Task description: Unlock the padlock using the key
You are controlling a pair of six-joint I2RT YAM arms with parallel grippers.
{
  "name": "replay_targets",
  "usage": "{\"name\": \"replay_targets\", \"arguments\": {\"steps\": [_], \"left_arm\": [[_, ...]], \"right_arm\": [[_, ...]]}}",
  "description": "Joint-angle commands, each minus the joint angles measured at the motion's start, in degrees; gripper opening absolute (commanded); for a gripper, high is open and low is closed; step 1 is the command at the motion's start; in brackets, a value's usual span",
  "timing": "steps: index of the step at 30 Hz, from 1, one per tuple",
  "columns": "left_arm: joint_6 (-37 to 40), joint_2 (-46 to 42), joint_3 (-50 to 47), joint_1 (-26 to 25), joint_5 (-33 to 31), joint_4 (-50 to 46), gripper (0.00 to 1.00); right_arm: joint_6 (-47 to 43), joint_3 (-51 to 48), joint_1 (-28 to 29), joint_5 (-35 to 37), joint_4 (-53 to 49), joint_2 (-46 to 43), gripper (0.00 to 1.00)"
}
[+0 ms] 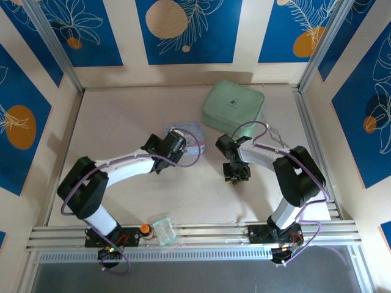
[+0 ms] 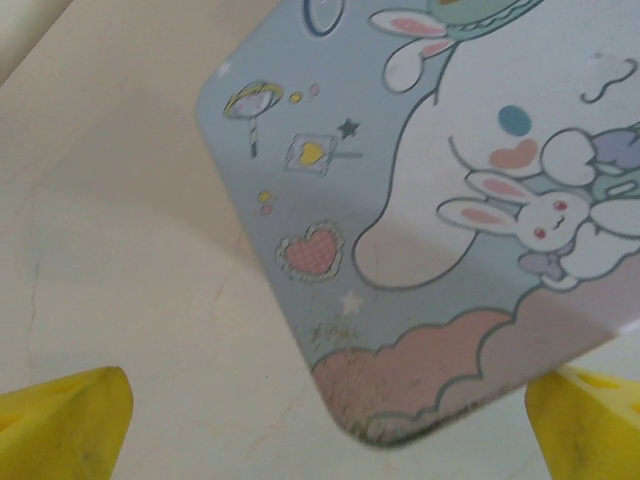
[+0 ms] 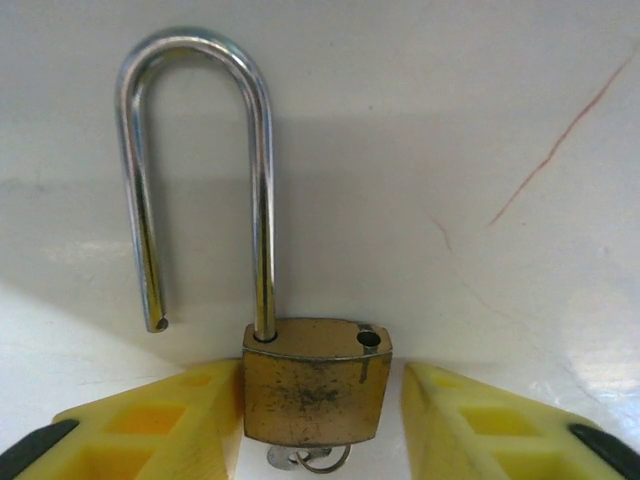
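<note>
- Blue walls (image 1: 85,30) printed with leaves and orange discs box in three sides of a pale beige table (image 1: 116,122), which is scuffed and carries a thin red scratch.
- A soft green case (image 1: 233,107) sits at the back, well away from the work.
- The cartoon tin (image 2: 450,200) lies flat. The left gripper (image 2: 325,420) hangs over its corner with fingers spread wide and nothing in them, on the move.
- The tongs (image 1: 275,135) lie beside the right arm, unused.
- The right gripper (image 3: 315,420) brackets the padlock (image 3: 312,385), opening to let go of it. A sliver of table shows beside one finger, so it is not clamped.
- The shackle (image 3: 262,200) is sprung, with its free end out of its hole, so the lock looks open.
- The key (image 3: 305,458) sits in the padlock's near end.
</note>
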Motion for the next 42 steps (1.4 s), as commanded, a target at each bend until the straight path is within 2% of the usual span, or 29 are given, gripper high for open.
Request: {"name": "replay_targets", "arguments": {"steps": [1, 3, 8, 11, 14, 16, 19, 24, 26, 28, 30, 32, 37, 42], "left_arm": [[-1.5, -5.2, -2.7, 0.7, 1.8, 0.8, 1.00], [-3.5, -8.5, -4.9, 0.7, 4.2, 1.2, 1.00], [-8.2, -17.4, -9.0, 0.7, 6.7, 0.9, 1.00], [-10.1, -21.0, -10.0, 1.1, 5.4, -0.3, 1.00], [-10.6, -23.5, -12.2, 1.7, 0.4, 1.6, 1.00], [-9.1, -25.0, -13.8, 2.8, -2.0, 3.3, 0.99], [-4.2, -27.3, -18.6, 5.0, -5.5, 11.7, 0.99], [3.6, -30.1, -25.6, 11.1, -4.3, 26.5, 1.00], [7.8, -30.4, -28.8, 13.1, -5.0, 33.8, 1.00], [10.4, -29.8, -31.8, 15.7, -2.9, 39.8, 1.00], [10.0, -28.5, -33.1, 17.9, -1.8, 42.7, 1.00], [8.5, -26.8, -33.8, 20.0, 0.1, 44.4, 1.00], [7.4, -20.5, -35.3, 24.3, 2.0, 51.4, 1.00], [6.4, -15.2, -35.4, 27.2, 6.1, 57.0, 1.00]], "right_arm": [[-0.4, -0.3, 1.1, -0.2, -3.5, -0.4, 0.59], [-0.5, -0.4, 1.2, -0.2, -2.9, -2.7, 0.69], [-2.1, 0.0, 1.2, -1.3, 0.2, -9.4, 0.75], [-4.7, -0.3, 1.0, -0.6, 5.0, -13.4, 0.80], [-7.4, -1.4, -0.4, 0.9, 11.0, -16.1, 0.86], [-9.2, -2.1, -2.9, 0.3, 14.9, -17.2, 0.90], [-10.0, -2.3, -8.7, -2.6, 19.7, -18.0, 0.97], [-10.1, -4.1, -18.2, -5.6, 29.2, -19.4, 0.99], [-12.4, -6.3, -20.4, -3.0, 33.6, -20.7, 0.99], [-16.6, -10.9, -21.4, -0.3, 41.7, -22.8, 0.99], [-21.6, -16.5, -22.1, 1.9, 51.1, -25.1, 0.99], [-24.6, -21.0, -24.2, 1.0, 58.2, -26.4, 1.00], [-20.6, -24.4, -31.3, -4.7, 64.5, -25.5, 0.99], [-22.8, -27.6, -31.8, -3.6, 74.1, -22.9, 0.99]]}}
